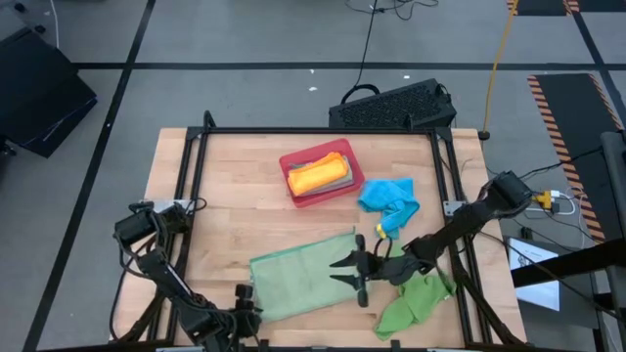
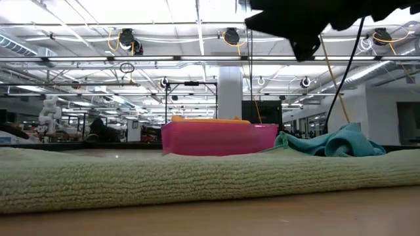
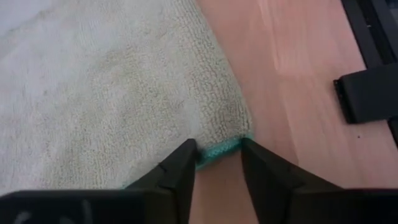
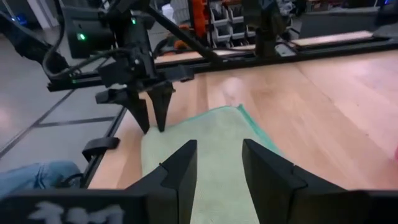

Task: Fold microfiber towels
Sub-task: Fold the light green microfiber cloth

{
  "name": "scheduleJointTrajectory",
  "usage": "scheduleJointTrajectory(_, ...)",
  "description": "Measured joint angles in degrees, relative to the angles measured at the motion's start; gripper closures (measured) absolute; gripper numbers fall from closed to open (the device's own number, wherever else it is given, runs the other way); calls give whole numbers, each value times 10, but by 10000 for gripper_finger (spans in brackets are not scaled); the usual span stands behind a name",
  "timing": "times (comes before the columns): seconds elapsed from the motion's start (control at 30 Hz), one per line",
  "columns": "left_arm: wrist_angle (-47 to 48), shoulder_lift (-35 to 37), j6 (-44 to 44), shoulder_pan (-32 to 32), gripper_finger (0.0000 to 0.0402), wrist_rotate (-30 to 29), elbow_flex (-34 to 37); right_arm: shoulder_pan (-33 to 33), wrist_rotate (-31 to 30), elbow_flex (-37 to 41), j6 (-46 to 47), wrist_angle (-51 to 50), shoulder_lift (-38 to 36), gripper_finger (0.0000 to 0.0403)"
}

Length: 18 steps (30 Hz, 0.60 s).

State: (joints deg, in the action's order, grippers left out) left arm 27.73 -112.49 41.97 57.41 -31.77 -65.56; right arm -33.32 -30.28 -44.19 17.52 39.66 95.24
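Observation:
A sage green towel (image 1: 303, 279) lies flat on the wooden table (image 1: 225, 196), near its front edge. My left gripper (image 3: 217, 149) stands open at the towel's near-left corner (image 1: 256, 293), pointing steeply down, one finger on each side of the teal hem. My right gripper (image 1: 339, 272) hovers open above the towel's right part, aimed toward the table's left, with nothing between its fingers (image 4: 219, 149). A bright blue towel (image 1: 389, 198) and a bright green one (image 1: 416, 303) lie crumpled at the right. My left gripper's fingertips (image 3: 183, 155) stand at the sage green towel's corner hem (image 3: 219, 152), which fills the gap between them. The fingers come from above, slanting down, across the corner's edge. The towel lies flat on the table. The corner is not pinched yet.
A red tray (image 1: 293, 161) at the table's far middle holds an orange towel (image 1: 318, 174) on top of a grey one. A black case (image 1: 391, 106) lies beyond the far edge. Black frame rails (image 1: 191, 166) run along the table's sides. Bare wood shows at the left.

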Motion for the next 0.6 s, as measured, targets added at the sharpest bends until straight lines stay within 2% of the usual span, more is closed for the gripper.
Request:
scheduleJointTrajectory(0.13,8,5,-6,-2,310,0,1,0,1,-42,16,16,68,281)
scheduleJointTrajectory(0.23,9,15,1,5,312,0,-1,0,2,-73,21,19,114,281)
scheduleJointTrajectory(0.43,2,31,2,28,252,-4,-3,0,3,-125,30,21,176,281)
scheduleJointTrajectory(0.6,-38,28,-17,47,195,-53,-1,0,3,-153,33,21,199,281)
